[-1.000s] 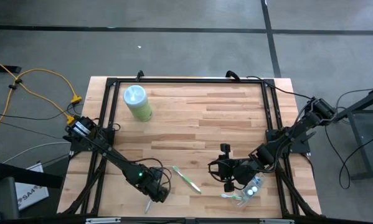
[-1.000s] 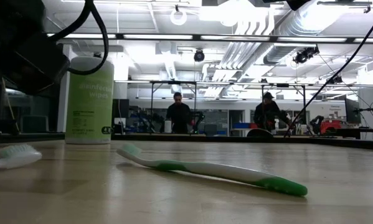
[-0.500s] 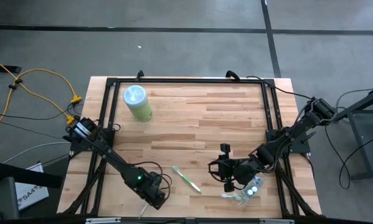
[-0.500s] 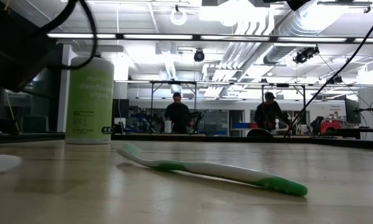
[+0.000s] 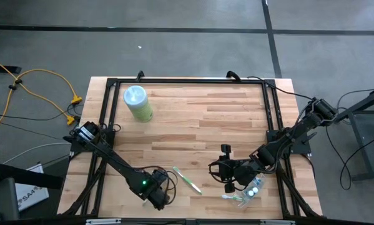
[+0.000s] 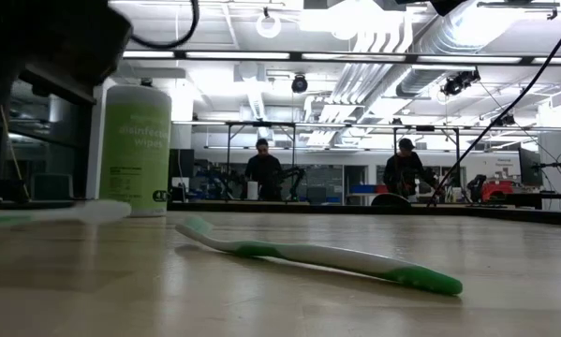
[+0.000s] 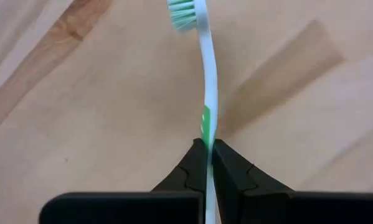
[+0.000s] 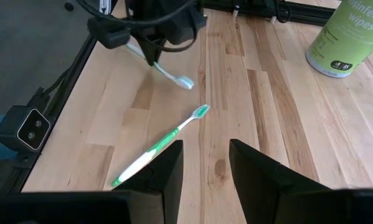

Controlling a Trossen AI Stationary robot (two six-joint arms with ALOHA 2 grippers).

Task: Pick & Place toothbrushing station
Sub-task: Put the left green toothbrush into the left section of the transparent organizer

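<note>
1. Left wrist view: left hand (image 7: 208, 163) is clamped on a white-green toothbrush (image 7: 206, 74), lifted above the surface (image 7: 80, 124).
2. Second brush (image 5: 187, 180) lies flat nearby.
3. Right hand (image 8: 205, 163) hovers half-open, empty.

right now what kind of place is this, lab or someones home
Most likely a robotics lab or workshop, not a home. Two people stand among metal frames across a large open hall, exposed ducts and strip lights run overhead, and cables trail over the bare concrete floor.

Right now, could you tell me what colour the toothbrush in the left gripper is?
White with green bristles and a green patch on the handle, toothbrush in left gripper; clearest in the left wrist view.
</note>
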